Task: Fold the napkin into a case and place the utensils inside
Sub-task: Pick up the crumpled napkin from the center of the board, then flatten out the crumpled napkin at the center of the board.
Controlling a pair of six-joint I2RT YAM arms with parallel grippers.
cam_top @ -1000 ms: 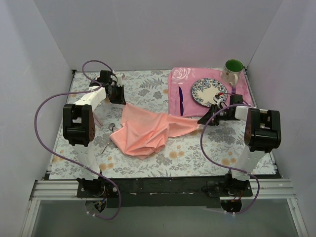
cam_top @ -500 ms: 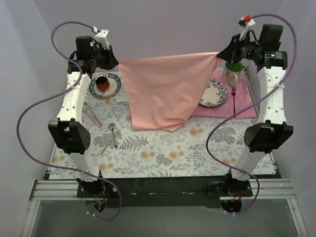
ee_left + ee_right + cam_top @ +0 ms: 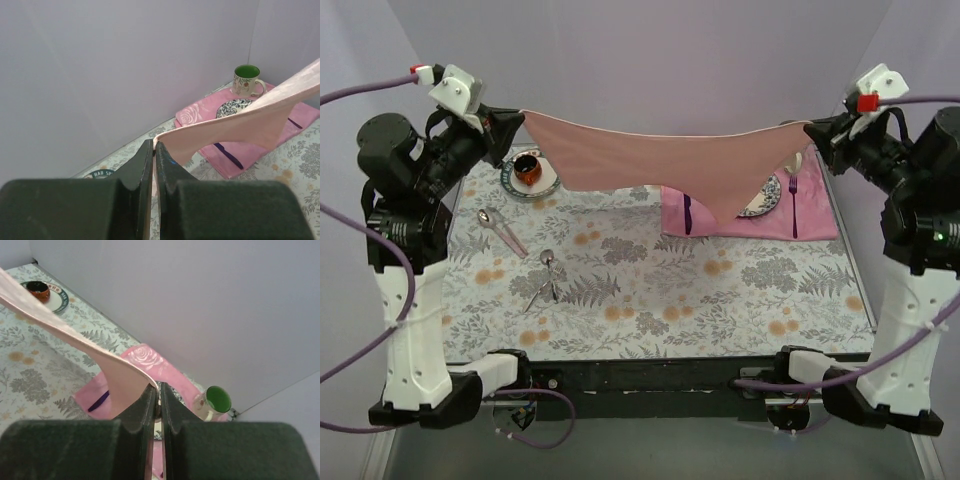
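Salmon-pink napkin (image 3: 660,162) stretches between left jaws and right jaws, corners pinched.

salmon-pink napkin (image 3: 660,165) spread wide in mid-air, sagging at centre, silver utensils (image 3: 547,258) lying flat, lower left

Flowered bench (image 3: 720,300) spread wide, leaf and blossom print all over. Up at the far left, a small plate (image 3: 510,184) sitting flat on the cloth. Just nearer than that, a long spoon (image 3: 500,228) lying slantwise, bowl toward the far-left corner. Closer to the middle, a pair of silver utensils (image 3: 548,278) crossed over each other, one a spoon with its bowl pointing away. Over on the far right, well apart from the cutlery, a pink rose placemat (image 3: 815,215) laid flat.
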